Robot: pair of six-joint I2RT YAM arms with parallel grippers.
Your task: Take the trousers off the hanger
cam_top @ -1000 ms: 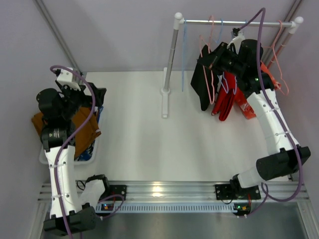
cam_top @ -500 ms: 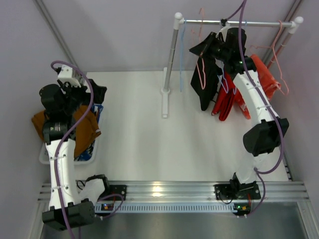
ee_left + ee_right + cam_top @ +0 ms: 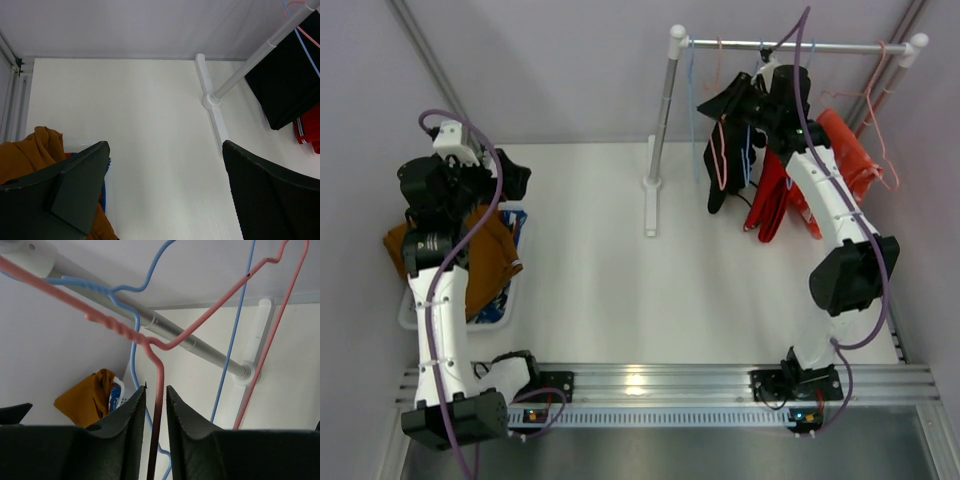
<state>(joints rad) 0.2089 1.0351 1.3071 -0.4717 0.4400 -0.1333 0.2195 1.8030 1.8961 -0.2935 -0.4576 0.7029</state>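
Note:
Black trousers (image 3: 720, 178) hang behind an empty pink hanger (image 3: 718, 150) from the rack's rail (image 3: 840, 47), and red trousers (image 3: 767, 205) hang just right of them. My right gripper (image 3: 752, 100) is up under the rail. In the right wrist view its jaws (image 3: 156, 390) stand slightly apart around the pink hanger's wire (image 3: 159, 371), with a thin gap on each side. A blue hanger (image 3: 132, 352) hangs behind it. My left gripper (image 3: 510, 180) (image 3: 165, 145) is wide open and holds nothing, above the tan-brown trousers (image 3: 485, 260) and blue patterned trousers (image 3: 517, 228).
A white basket (image 3: 410, 315) at the left holds the removed trousers. An orange-red garment (image 3: 847, 150) hangs at the rail's right end beside more pink hangers. The rack's post (image 3: 660, 120) stands on its foot (image 3: 651, 205) mid-table.
My right arm moved the empty pink hanger down and leftward to the rail, and its jaws have just parted a little. The left arm moved slightly.

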